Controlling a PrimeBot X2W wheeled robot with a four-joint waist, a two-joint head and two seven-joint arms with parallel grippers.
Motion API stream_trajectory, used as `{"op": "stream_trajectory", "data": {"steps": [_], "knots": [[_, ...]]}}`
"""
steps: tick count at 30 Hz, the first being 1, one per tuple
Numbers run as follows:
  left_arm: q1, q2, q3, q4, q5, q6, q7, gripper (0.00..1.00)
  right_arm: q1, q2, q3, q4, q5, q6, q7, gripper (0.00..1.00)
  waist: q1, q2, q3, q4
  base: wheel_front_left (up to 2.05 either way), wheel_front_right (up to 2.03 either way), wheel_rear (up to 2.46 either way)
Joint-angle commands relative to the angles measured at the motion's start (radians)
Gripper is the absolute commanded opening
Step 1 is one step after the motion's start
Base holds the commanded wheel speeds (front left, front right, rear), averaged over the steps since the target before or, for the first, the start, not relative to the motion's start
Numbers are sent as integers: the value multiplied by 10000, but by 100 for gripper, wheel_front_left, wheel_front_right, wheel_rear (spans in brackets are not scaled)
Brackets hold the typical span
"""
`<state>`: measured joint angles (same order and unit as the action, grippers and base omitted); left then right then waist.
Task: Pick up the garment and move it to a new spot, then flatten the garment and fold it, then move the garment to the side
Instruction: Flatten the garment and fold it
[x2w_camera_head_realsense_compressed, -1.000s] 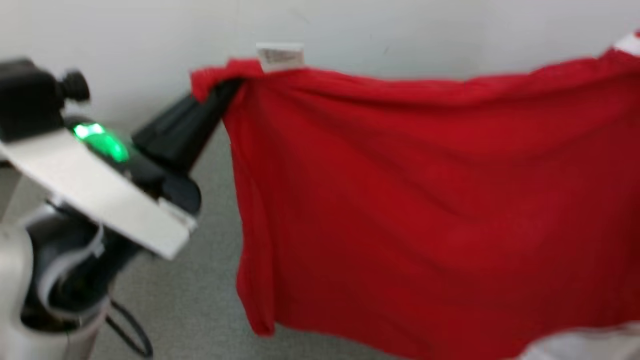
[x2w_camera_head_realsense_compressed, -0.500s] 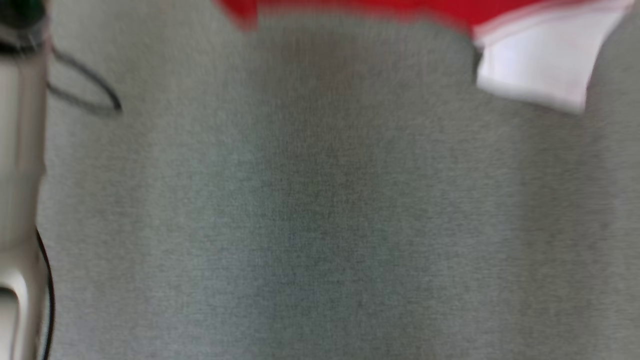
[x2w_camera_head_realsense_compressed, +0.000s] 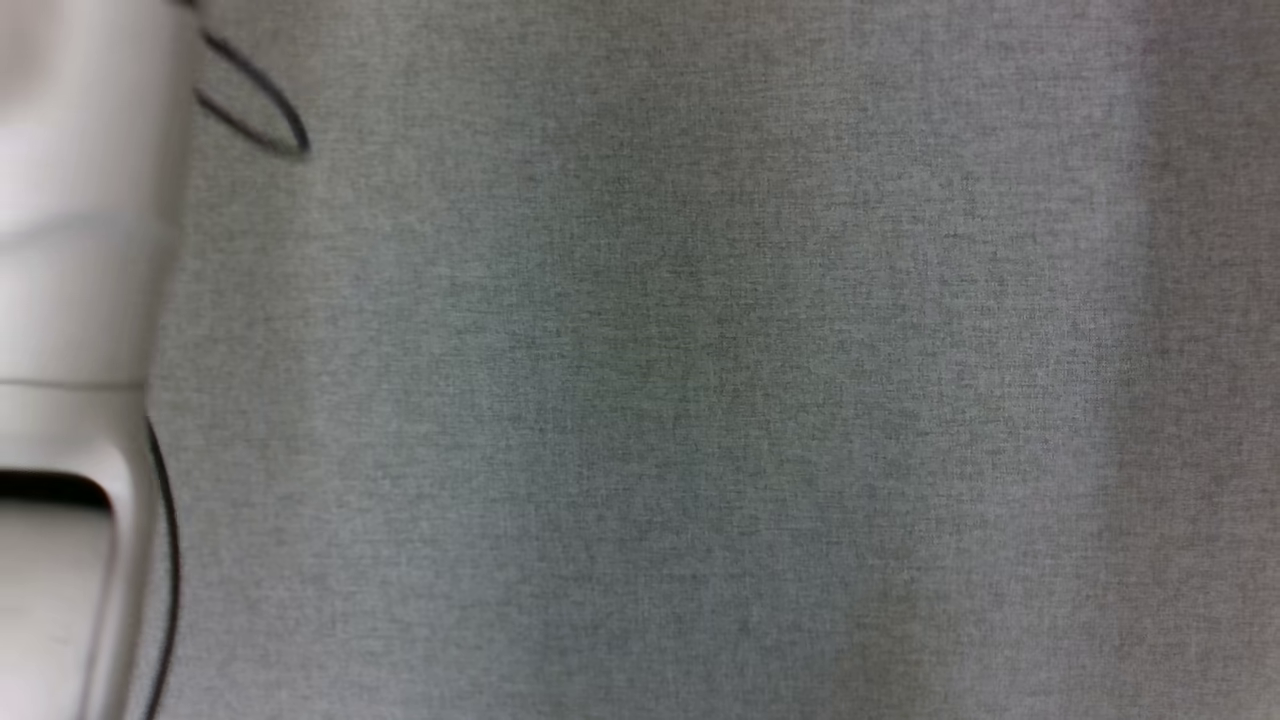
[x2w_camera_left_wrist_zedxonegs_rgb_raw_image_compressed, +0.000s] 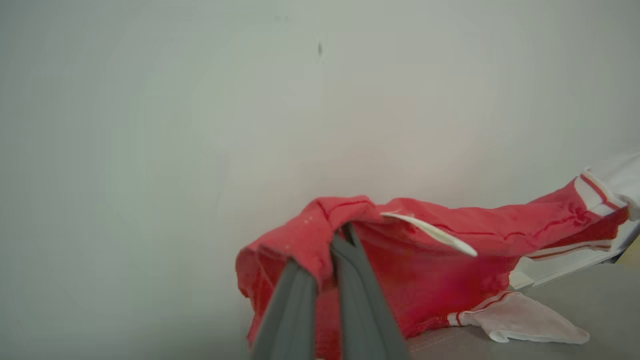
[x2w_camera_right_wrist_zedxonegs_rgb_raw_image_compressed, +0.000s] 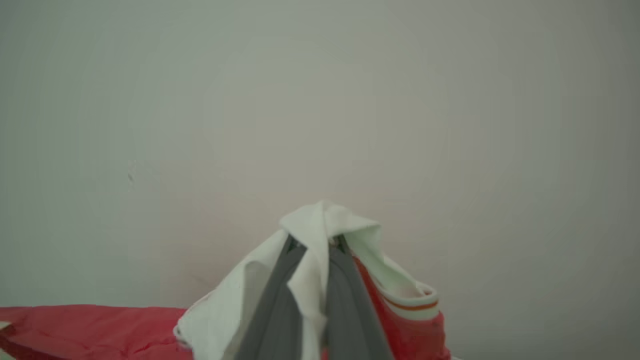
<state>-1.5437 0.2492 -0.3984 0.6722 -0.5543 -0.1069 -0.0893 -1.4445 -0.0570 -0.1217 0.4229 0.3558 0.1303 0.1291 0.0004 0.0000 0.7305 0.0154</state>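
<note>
The left gripper (x2w_camera_left_wrist_zedxonegs_rgb_raw_image_compressed: 334, 245) has its two dark fingers pressed together on a bunched fold of the red garment (x2w_camera_left_wrist_zedxonegs_rgb_raw_image_compressed: 440, 270). The cloth drapes over the fingertips and hangs down on both sides of them. Just right of that pinch a white tag (x2w_camera_left_wrist_zedxonegs_rgb_raw_image_compressed: 430, 234) juts from the top hem. From there the red cloth stretches away to the right and ends in a white cuff (x2w_camera_left_wrist_zedxonegs_rgb_raw_image_compressed: 595, 192) with red stripes at the view's far edge. Below and to the right of the fingers a white sleeve (x2w_camera_left_wrist_zedxonegs_rgb_raw_image_compressed: 525, 322) rests on the grey floor (x2w_camera_left_wrist_zedxonegs_rgb_raw_image_compressed: 580, 295), while the hem at the fingers is held up off it. A plain pale wall (x2w_camera_left_wrist_zedxonegs_rgb_raw_image_compressed: 200, 100) stands beyond the fingertips. In the right wrist view, red cloth lies low and to the left of the right gripper (x2w_camera_right_wrist_zedxonegs_rgb_raw_image_compressed: 315, 241). This gripper is also closed, nipping a peak of white fabric (x2w_camera_right_wrist_zedxonegs_rgb_raw_image_compressed: 320, 220) of the garment between its fingers. Just right of them hangs a white band (x2w_camera_right_wrist_zedxonegs_rgb_raw_image_compressed: 407, 295) with an orange-red stripe, with more red beneath it. The head view looks down on a pale casing (x2w_camera_head_realsense_compressed: 80, 200) of the robot at the left, then a black cable (x2w_camera_head_realsense_compressed: 260, 110) looping beside it, then the grey floor.
</note>
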Motion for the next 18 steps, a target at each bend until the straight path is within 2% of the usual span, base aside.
{"op": "stream_trajectory", "data": {"steps": [1, 2, 6, 13, 15, 18], "knots": [[463, 16, -101, 201, -65, -74, -250, 0, 639, -263, 237, -66, 290, 0, -138, 0, -4, 0, -116, 18, 0, 0, 0], [463, 16, -101, 201, -65, -74, -250, 0, 639, -263, 237, -66, 290, 0, -138, 0, -4, 0, -116, 18, 0, 0, 0], [1693, 138, -395, 340, -324, -192, -708, 0, 2532, -782, 1056, -576, 1065, 1, -461, 0, -4, 0, -571, -9, 0, 0, 0], [4364, 668, -962, -904, -582, -232, -1195, 0, 6214, -1805, 1724, -1985, 2208, 0, -887, 0, -4, 0, -1859, -109, 0, 0, 0], [5430, 760, -1211, -1351, -477, -135, -1240, 0, 7367, -2045, 1684, -2144, 2231, 0, -1125, 0, -4, 0, -2460, -124, 0, 0, 0], [6972, 958, -1528, -2277, -385, 260, -1182, 0, 8913, -2346, 1706, -2329, 2297, 0, -1147, 0, -4, 0, -3278, -170, 0, 0, 0]]}}
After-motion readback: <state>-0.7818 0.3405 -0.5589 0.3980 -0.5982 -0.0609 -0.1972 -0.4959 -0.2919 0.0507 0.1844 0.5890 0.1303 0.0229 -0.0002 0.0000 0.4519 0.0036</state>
